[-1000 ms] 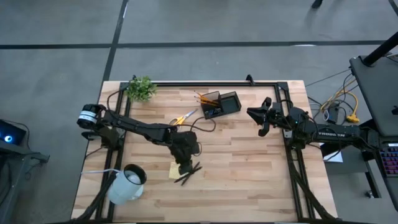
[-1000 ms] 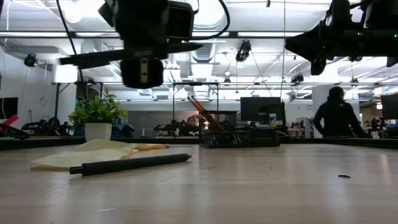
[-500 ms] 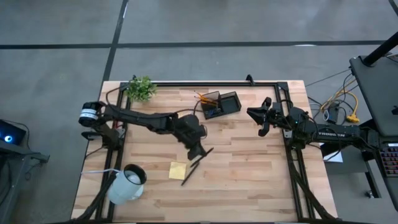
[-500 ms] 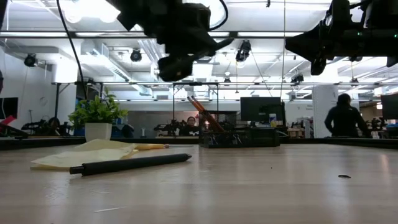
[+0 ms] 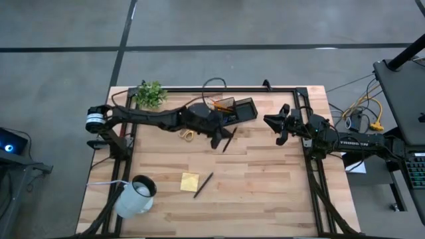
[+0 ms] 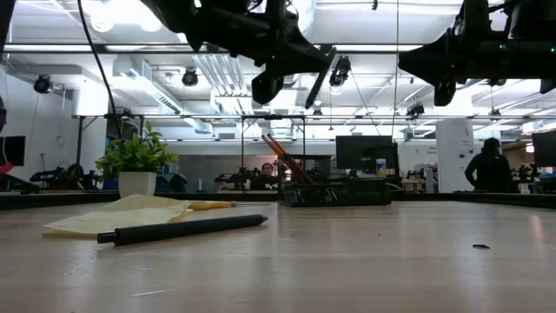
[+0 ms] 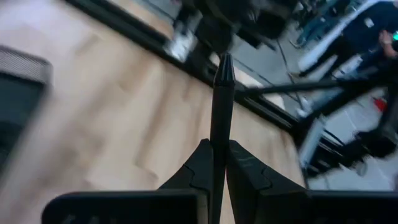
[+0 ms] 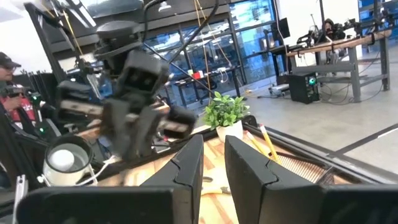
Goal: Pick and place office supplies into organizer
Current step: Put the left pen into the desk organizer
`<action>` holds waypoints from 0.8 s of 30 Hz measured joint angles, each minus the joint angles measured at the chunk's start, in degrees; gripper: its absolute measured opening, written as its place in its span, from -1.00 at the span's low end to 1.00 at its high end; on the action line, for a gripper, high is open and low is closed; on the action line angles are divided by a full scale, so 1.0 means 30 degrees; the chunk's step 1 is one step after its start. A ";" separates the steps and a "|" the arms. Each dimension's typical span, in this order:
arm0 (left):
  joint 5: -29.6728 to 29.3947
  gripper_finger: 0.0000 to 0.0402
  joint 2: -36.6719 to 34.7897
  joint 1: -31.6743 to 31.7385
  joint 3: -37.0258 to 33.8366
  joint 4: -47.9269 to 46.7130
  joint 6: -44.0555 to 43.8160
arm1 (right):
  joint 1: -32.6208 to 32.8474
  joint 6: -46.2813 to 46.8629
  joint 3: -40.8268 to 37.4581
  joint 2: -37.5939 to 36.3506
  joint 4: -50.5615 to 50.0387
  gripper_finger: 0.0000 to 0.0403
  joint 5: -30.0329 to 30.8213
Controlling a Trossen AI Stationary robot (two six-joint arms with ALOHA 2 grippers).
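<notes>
At the far left of the surface [image 5: 279, 192] we see a white mug [image 5: 135, 196] lying near the front corner and a small green plant [image 5: 151, 93] at the back edge. A yellow sticky-note pad [image 5: 190, 182] lies flat toward the front, and just beside it, on its right, a dark pen [image 5: 203, 184] rests at a slant on the wood. In the low view this pen [image 6: 182, 229] lies in front of the pad [image 6: 117, 215].

Farther back, the yellow-handled scissors [image 5: 187, 135] lie partly under the left arm. The left tool [image 5: 221, 138] hangs above the surface just in front of the organizer [image 5: 236, 111], clamped on a second dark pen [image 5: 229, 140]. The left wrist view shows the two fingers [image 7: 194, 176] pressed against the barrel of that pen [image 7: 220, 112], which juts straight out beyond them. In the low view the held pen [image 6: 318, 78] is tilted, high above the wood.

The black organizer sits at the back of the surface, with orange pencils [image 5: 218, 103] leaning in its left compartment; they also stand out of it in the low view [image 6: 285, 159].

At the right edge, the right tool [image 5: 279, 125] waits above the surface, well apart from the organizer, its fingers [image 8: 188, 163] a narrow gap apart and holding nothing. A person [image 6: 489, 171] stands in the room beyond.
</notes>
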 joint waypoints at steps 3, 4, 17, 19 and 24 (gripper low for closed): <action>-0.0726 -0.96 0.0000 0.0604 0.0000 0.0794 0.0873 | -0.0015 0.0654 0.0000 0.0000 0.0000 -0.72 0.0000; -0.1058 -0.96 0.0000 0.0803 0.0000 0.1098 0.1152 | -0.0015 0.0870 0.0000 0.0000 0.0000 -0.72 0.0000; -0.3389 -0.96 0.0000 0.3339 0.0000 0.3772 0.5288 | -0.0007 0.3254 0.0000 0.0015 0.0015 -0.72 0.0468; -0.3381 -0.96 0.0005 0.3683 0.0000 0.4247 0.5928 | -0.0007 0.3492 0.0000 0.0015 0.0022 -0.72 0.0532; -0.3312 -0.96 0.0704 0.4363 0.0000 0.6192 0.7497 | 0.0000 0.3509 0.0000 0.0015 0.0015 -0.72 0.0532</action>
